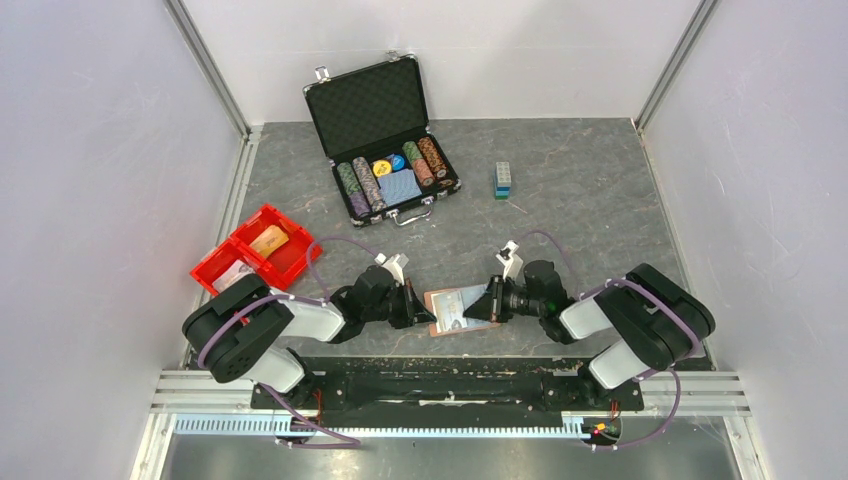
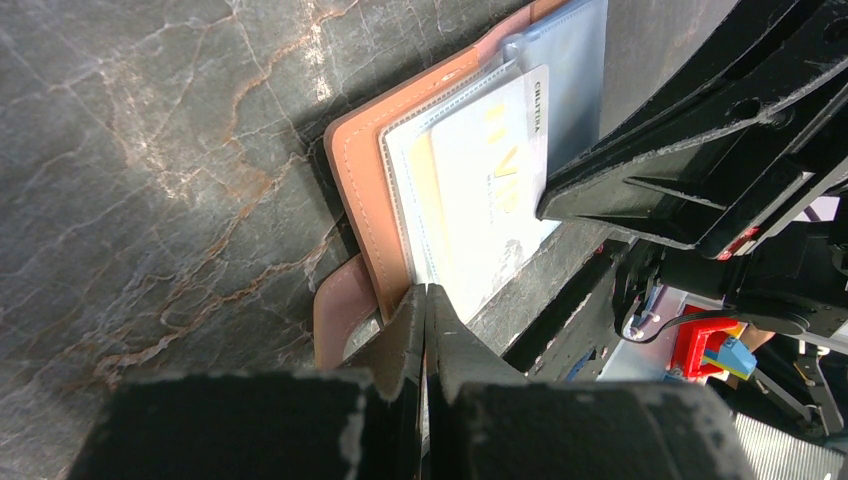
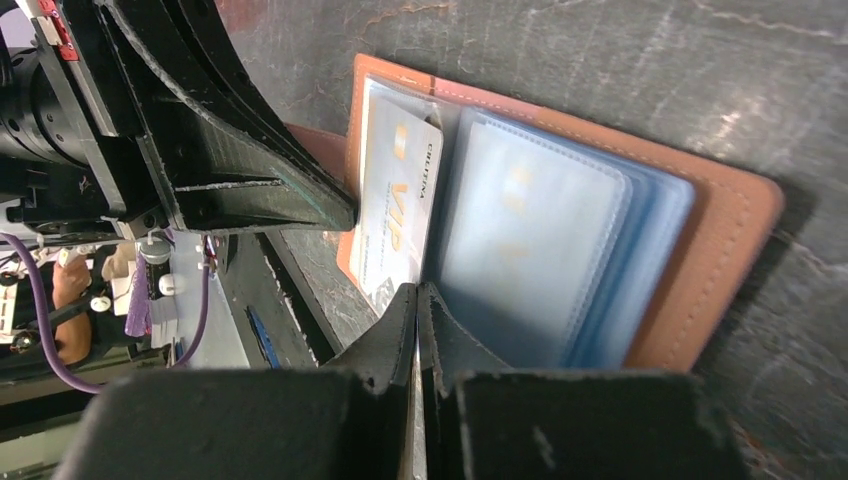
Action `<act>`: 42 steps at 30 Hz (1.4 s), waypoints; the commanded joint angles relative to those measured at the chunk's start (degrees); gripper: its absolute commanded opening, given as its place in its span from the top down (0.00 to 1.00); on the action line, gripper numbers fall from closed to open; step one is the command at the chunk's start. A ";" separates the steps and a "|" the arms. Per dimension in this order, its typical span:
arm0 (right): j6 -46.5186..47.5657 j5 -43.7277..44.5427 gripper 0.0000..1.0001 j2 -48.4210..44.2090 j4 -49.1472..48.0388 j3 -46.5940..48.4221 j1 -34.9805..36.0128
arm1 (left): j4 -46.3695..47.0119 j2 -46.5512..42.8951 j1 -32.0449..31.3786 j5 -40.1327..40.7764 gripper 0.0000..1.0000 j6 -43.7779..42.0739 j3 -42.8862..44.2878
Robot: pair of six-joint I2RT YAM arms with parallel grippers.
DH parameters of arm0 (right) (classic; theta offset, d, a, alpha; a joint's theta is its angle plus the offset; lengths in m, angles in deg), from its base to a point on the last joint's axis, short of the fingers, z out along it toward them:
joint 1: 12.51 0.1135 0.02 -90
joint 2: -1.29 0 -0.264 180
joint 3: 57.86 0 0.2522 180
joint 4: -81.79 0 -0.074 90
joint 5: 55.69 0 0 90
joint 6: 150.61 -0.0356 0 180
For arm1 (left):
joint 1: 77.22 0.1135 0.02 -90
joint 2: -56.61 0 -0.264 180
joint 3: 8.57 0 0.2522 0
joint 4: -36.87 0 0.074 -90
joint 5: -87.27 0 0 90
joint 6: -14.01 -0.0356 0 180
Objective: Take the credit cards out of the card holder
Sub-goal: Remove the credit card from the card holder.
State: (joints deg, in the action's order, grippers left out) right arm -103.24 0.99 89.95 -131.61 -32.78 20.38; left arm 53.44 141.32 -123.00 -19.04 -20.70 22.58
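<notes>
Both pairs of jaws are pressed together with barely a hairline between them. The left gripper and the right gripper face each other a little apart over the small flat brown leather card holder, which lies open on the grey marbled table between them. Whether either pinches a card or only a clear sleeve cannot be told. Just ahead of both sets of fingertips, a white plastic credit card lettered "VIP" juts past the holder's edge, with a pale yellow card tucked beside it. To the right of the right jaws sit light-blue plastic sleeves. A pinkish-brown closing tab lies left of the left jaws. Well beyond them stand a red plastic bin and an open black poker-chip case.
</notes>
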 commanded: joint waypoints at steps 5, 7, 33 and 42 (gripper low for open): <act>0.98 -2.47 1.00 -3.76 -0.45 -2.46 -2.59 | -11.41 1.28 -1.06 2.43 0.98 -1.55 -1.31; 2.14 -1.82 1.00 -5.55 2.44 -2.55 -3.26 | -11.84 0.81 -1.06 2.56 0.98 -1.59 -1.30; 16.84 -12.72 1.00 -26.72 31.47 4.47 -12.38 | -45.01 -14.17 -0.80 0.85 0.50 -17.42 25.18; 15.66 -18.06 1.00 -30.26 29.73 3.28 -11.97 | -52.51 -10.51 -0.08 -4.55 0.49 -26.94 35.94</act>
State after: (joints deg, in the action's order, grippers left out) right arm -87.64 -14.14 61.52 -100.24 -30.18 8.27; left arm 5.55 128.95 -123.70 -19.76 -38.97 54.27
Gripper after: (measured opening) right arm 0.004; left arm 0.505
